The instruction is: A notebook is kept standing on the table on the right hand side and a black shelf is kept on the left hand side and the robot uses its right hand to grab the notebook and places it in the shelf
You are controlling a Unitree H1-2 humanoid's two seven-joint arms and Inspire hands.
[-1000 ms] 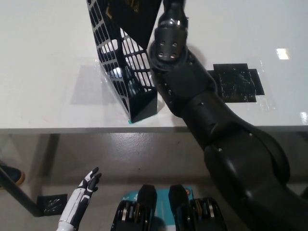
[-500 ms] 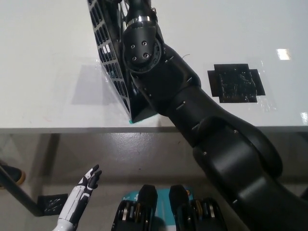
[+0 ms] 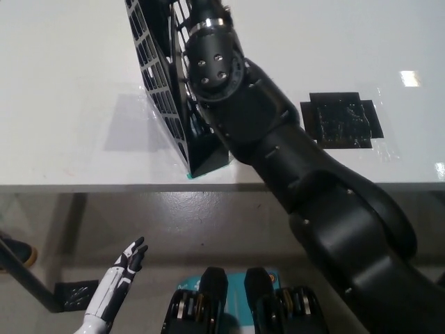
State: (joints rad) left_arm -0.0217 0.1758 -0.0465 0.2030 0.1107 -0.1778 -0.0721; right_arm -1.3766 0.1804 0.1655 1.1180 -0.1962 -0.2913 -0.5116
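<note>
White table [image 3: 62, 90] fills upper part of view, front edge running across middle. Black tape patch [image 3: 341, 120] stuck on tabletop at right, cross-like outline, wrinkled glossy surface, clear film around it. Bright light reflection [image 3: 409, 78] on tabletop near right edge. Tiny teal mark [image 3: 188, 177] at table front edge. Below table: grey floor [image 3: 208, 223], dark table leg [image 3: 28, 282] slanting at lower left, small black perforated plate [image 3: 75, 294] on floor beside it. Dark shoe [image 3: 15, 252] with tan sole at far left edge.

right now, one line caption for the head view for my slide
Black right arm reaches over the black shelf on the white table; white left hand rests below.
</note>
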